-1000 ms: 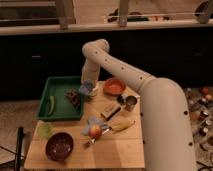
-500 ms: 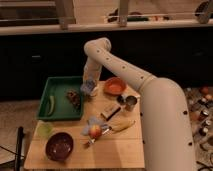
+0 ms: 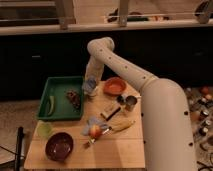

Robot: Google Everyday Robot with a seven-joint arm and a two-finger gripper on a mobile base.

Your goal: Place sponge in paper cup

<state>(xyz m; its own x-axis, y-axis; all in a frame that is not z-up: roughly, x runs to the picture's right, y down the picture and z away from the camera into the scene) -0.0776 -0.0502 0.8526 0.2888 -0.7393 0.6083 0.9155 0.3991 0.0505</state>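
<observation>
My gripper (image 3: 90, 86) hangs over the right edge of the green tray (image 3: 56, 111), at the back left of the wooden table (image 3: 115, 150). A pale bluish patch shows at its tip; I cannot tell whether that is the sponge. Another pale blue soft thing (image 3: 92, 122) lies on the table beside an apple (image 3: 95, 131). A light green paper cup (image 3: 44, 130) stands at the table's left edge, in front of the tray and well apart from the gripper.
The tray holds a green vegetable (image 3: 50, 105) and a dark cluster (image 3: 74, 97). An orange bowl (image 3: 115, 86), a metal cup (image 3: 130, 103), a yellow item (image 3: 121, 125) and a purple bowl (image 3: 59, 146) stand on the table. My arm (image 3: 165, 115) spans the right side.
The gripper has shifted slightly to the right along the tray's right edge, rising a little and then settling back. The objects on the table have not moved.
</observation>
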